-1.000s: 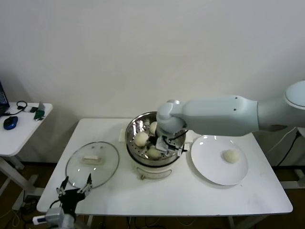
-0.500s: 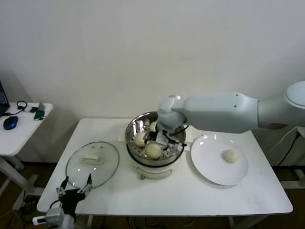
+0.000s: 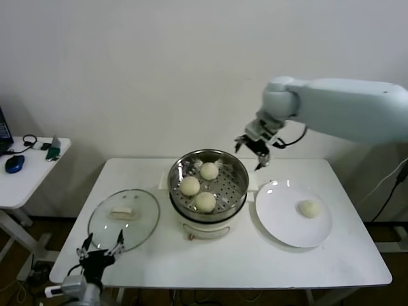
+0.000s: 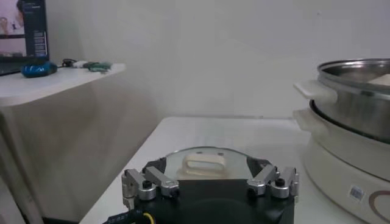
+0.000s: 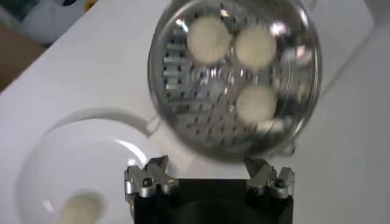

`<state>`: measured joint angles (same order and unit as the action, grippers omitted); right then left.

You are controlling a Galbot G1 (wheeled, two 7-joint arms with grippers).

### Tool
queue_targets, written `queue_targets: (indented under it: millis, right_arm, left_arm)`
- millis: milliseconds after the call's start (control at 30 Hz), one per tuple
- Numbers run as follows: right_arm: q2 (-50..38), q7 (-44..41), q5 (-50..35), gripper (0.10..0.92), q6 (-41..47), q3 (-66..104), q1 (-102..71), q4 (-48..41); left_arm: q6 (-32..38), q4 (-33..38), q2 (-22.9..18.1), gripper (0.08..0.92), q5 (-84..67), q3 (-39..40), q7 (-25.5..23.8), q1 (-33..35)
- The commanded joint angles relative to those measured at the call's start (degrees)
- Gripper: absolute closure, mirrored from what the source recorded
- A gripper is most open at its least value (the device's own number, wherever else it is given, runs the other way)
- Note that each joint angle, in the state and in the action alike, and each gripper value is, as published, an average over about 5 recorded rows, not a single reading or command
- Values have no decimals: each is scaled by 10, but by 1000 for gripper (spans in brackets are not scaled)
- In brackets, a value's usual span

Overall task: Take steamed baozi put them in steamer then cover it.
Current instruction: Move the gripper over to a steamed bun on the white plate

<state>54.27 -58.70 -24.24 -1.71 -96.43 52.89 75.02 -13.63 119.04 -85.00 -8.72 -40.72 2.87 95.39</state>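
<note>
Steamed baozi (image 3: 205,201): from the head view I see three in the steamer (image 3: 208,191), the fourth (image 3: 310,208) on the plate (image 3: 280,223). My right claw (image 3: 255,148) hangs empty, fingers apart. In the left wrist view, the left claw (image 4: 210,184) waits open near the cover (image 4: 204,163). In the right wrist view the last bun (image 5: 80,209) looks soft; a hard squeeze could crush it.

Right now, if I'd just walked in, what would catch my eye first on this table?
Probably the shiny steamer at the table's middle, with three baozi on its perforated tray. The right gripper hangs open and empty above and behind the steamer's right edge. One last bun waits on the white plate to the right, and the glass cover lies flat on the left.
</note>
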Motion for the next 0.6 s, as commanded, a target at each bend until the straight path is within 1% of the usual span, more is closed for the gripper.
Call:
queue_targets:
  millis: [33, 133, 233, 367, 600]
  right_arm:
    - [-160, -14, -56, 203, 93, -50, -14, -43]
    - [-196, -1, 11, 203, 100, -9, -89, -58]
    - [-209, 9, 65, 202, 101, 49, -170, -79]
    - [-200, 17, 101, 203, 105, 110, -253, -105]
    - [-154, 16, 142, 202, 102, 182, -347, -168]
  left_arm:
    - [-1, -3, 1, 177, -1, 1, 0, -3]
    - [0, -7, 0, 177, 0, 2, 0, -4]
    - [1, -10, -2, 177, 0, 2, 0, -3]
    - [2, -14, -3, 177, 2, 1, 0, -2]
    - [3, -16, -5, 177, 4, -1, 0, 1]
